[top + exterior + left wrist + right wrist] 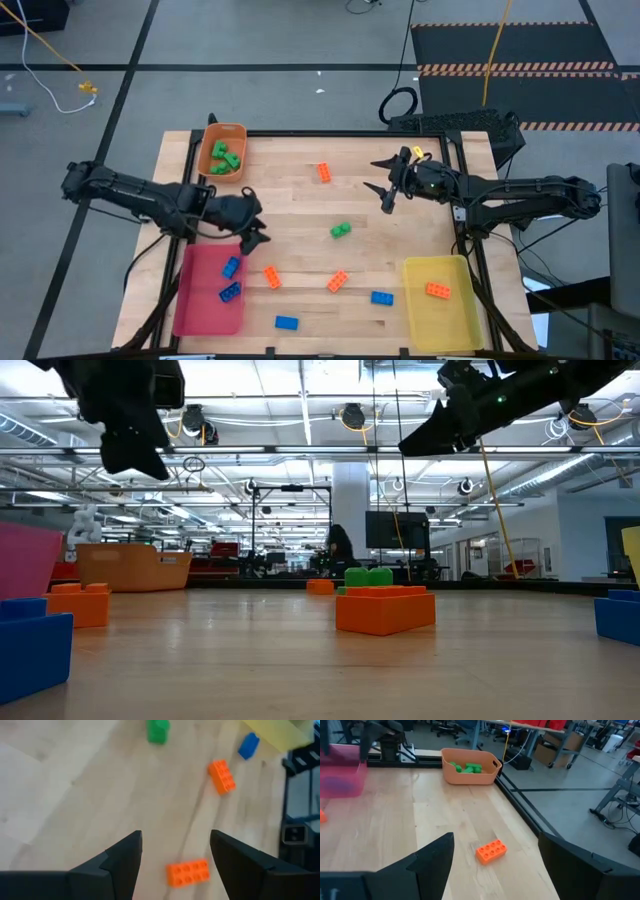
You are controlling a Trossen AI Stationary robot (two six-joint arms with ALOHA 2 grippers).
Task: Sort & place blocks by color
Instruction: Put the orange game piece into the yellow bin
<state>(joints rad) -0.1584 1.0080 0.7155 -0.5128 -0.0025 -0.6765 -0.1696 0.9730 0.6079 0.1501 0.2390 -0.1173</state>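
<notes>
Small studded blocks lie scattered on the wooden table: an orange one, a green one, two orange ones, and two blue ones. Green blocks sit in the orange tray, blue blocks in the pink tray, and one orange block in the yellow tray. My left gripper hovers open by the pink tray's far right corner, above an orange block. My right gripper hangs open to the right of the far orange block.
A black frame borders the table. The orange tray stands at the far left corner, the pink tray at the near left, the yellow tray at the near right. Bare wood lies between the two grippers. Both arms are raised above the table in the low view.
</notes>
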